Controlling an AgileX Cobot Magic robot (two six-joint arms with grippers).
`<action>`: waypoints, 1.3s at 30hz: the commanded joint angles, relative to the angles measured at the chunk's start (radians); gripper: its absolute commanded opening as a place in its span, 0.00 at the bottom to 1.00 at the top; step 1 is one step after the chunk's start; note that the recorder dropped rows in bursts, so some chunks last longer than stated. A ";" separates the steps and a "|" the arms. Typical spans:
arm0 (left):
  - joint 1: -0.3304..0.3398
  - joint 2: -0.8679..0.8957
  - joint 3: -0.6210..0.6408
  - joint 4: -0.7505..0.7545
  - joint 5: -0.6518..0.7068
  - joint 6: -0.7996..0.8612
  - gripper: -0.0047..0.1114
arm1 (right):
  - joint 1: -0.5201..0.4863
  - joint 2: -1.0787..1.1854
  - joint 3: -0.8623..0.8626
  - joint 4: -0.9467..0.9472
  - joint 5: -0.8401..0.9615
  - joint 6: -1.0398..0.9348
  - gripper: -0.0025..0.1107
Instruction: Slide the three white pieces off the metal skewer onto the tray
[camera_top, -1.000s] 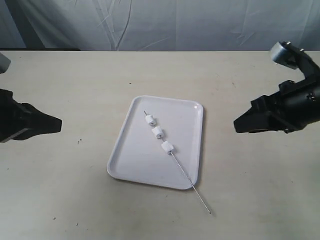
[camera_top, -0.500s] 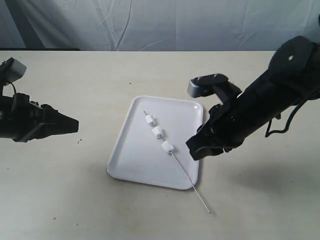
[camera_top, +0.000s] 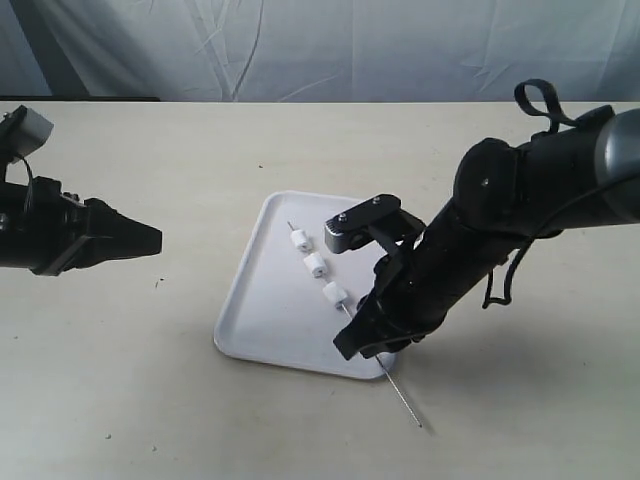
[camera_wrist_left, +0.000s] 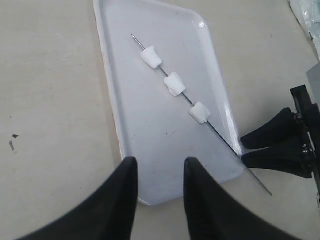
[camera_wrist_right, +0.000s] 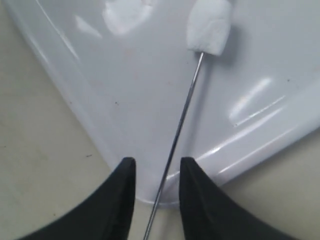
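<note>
The white tray (camera_top: 262, 318) lies mid-table. On it rests the thin metal skewer (camera_top: 402, 397), slanting over the tray's near right corner onto the table. Three white pieces (camera_top: 315, 265) are threaded on its far half. My right gripper (camera_top: 362, 347) hangs low at that corner, open. In the right wrist view its fingers stand either side of the bare skewer (camera_wrist_right: 182, 115), below the nearest piece (camera_wrist_right: 209, 30), without touching the rod. My left gripper (camera_top: 152, 240) hovers open left of the tray. The left wrist view shows the tray (camera_wrist_left: 145, 130) and pieces (camera_wrist_left: 174, 83) beyond its gripper (camera_wrist_left: 159, 167).
The beige table (camera_top: 150, 400) runs out on all sides of the tray. A grey curtain (camera_top: 320, 45) hangs behind the far edge. The right arm's dark bulk (camera_top: 520, 210) leans in over the table right of the tray.
The right arm has swung in from the right edge and dropped to the tray's near right corner, over the skewer's bare end. The left gripper has edged slightly toward the tray.
</note>
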 joint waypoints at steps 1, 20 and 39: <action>0.000 0.003 -0.004 -0.009 0.008 0.004 0.31 | 0.003 0.041 -0.028 -0.007 -0.009 0.007 0.38; 0.000 0.003 -0.004 -0.047 0.006 -0.002 0.31 | 0.003 0.180 -0.049 -0.008 0.021 0.019 0.13; -0.001 0.003 -0.004 -0.258 0.195 -0.107 0.31 | 0.003 0.013 -0.078 -0.037 0.012 0.033 0.02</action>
